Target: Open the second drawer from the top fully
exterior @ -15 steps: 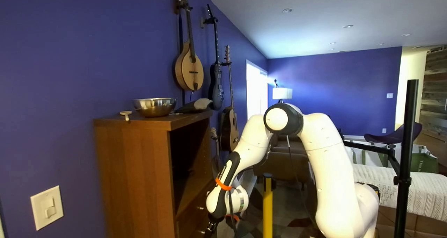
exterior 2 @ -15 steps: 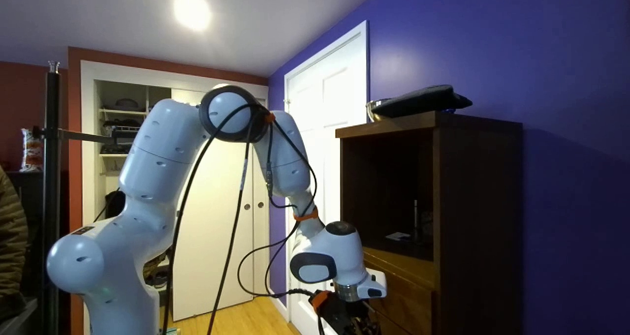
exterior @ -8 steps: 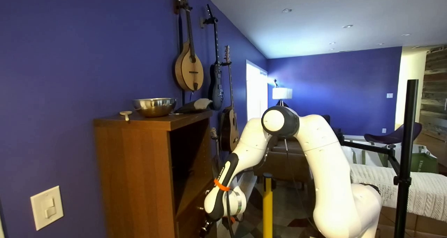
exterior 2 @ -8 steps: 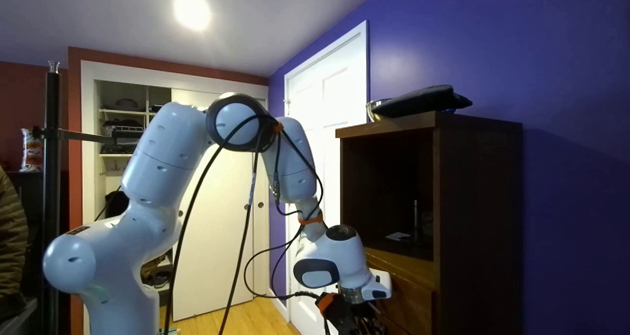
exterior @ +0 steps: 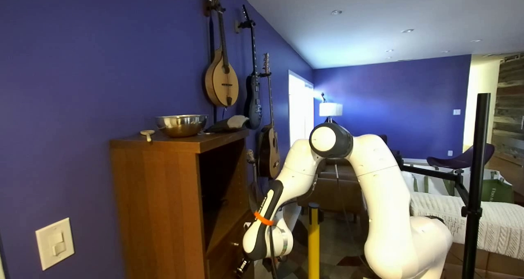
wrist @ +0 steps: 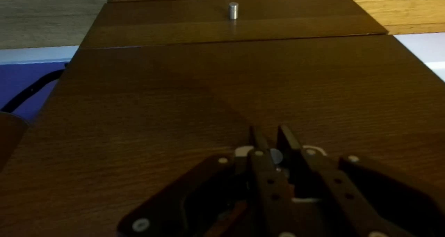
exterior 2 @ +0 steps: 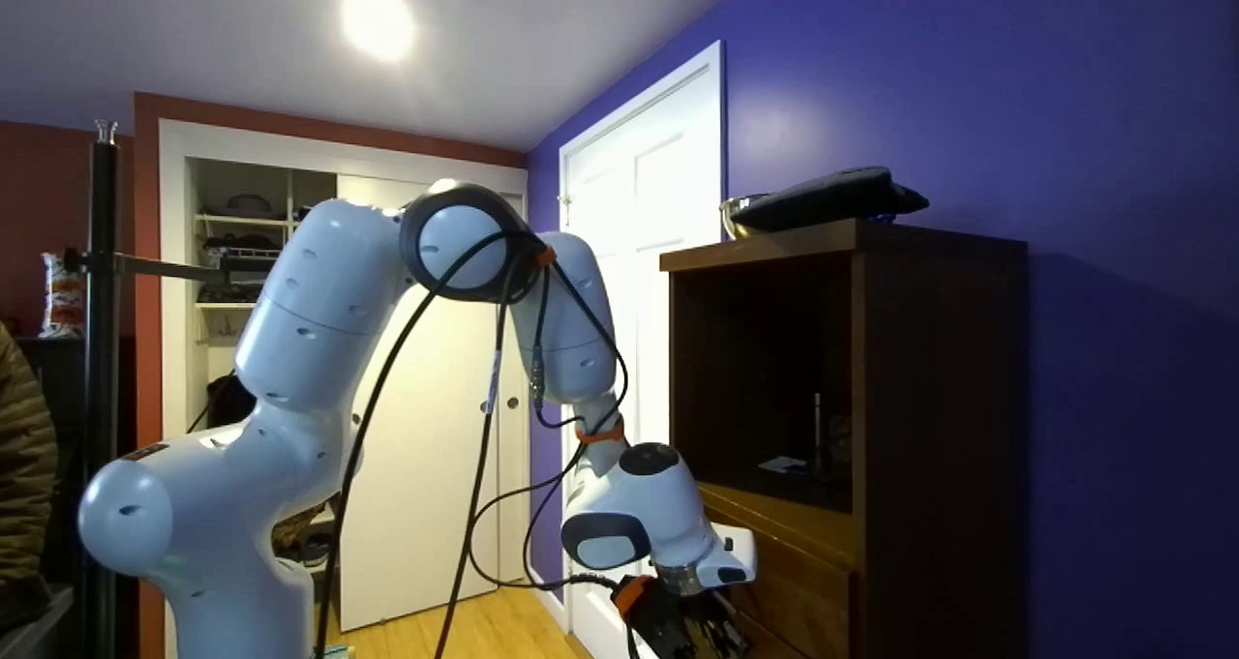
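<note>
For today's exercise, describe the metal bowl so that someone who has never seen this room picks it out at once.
In an exterior view, find the brown cabinet against the blue wall. On its top, between a small pale object and a dark cushion-like thing, sits the bowl. Of the three, it alone is shiny metal, flaring to a wide rim.

Second drawer from the top [wrist: 167, 101]; brown, wood-grained; closed or nearly so.
</note>
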